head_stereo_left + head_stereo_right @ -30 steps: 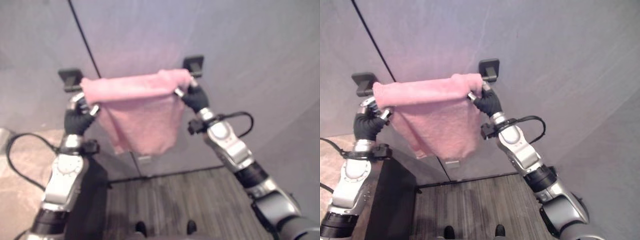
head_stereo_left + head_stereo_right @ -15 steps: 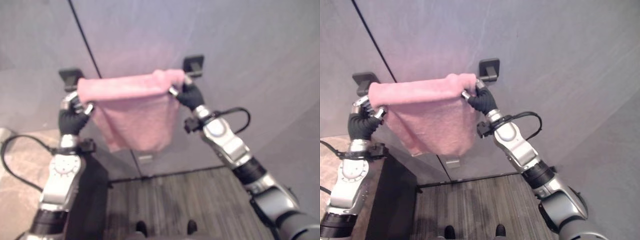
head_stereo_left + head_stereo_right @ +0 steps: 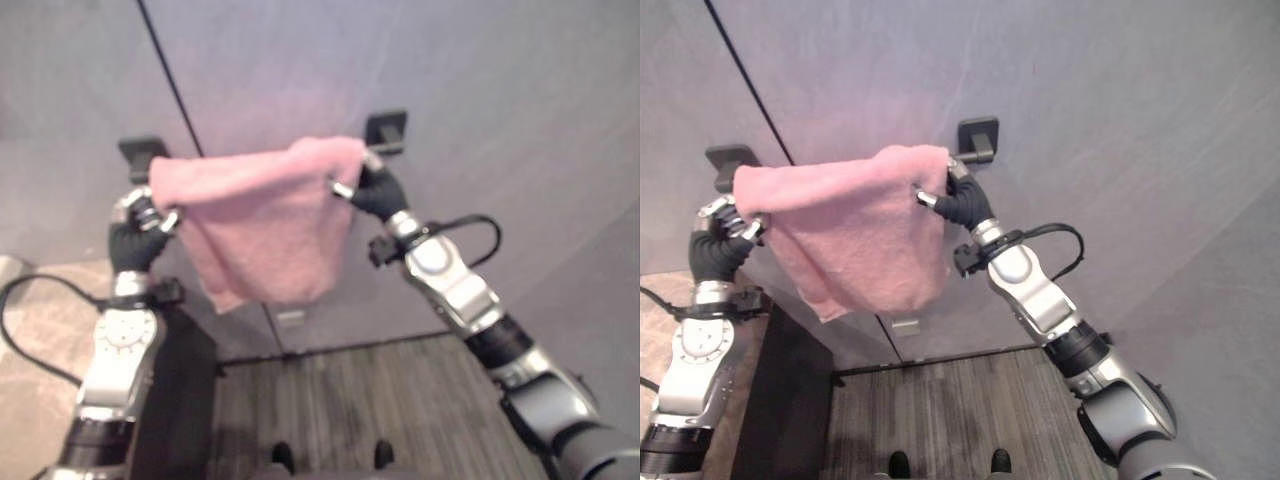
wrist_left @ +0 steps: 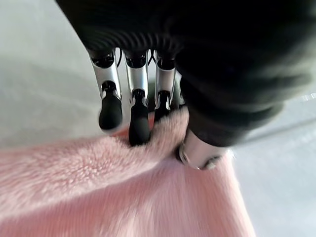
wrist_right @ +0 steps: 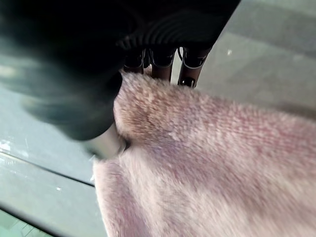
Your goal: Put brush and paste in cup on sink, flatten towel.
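**Spreading the towel along its rail**

The pink towel hangs over a wall rail whose black brackets show at each end; it is draped unevenly, the hanging part bunched and its lower edge slanting. The step in hand looks like the flattening.

The left hand pinches the towel's left end, fingers on the top fold and thumb beneath. The right hand is opening at the right end, fingers at the top edge and thumb at the front of the cloth, as its wrist view shows.

To do it well, I judge both hands should draw outward toward the brackets together and level, keeping the fold on the rail. Pull gently: too hard on one side could drag the cloth off.
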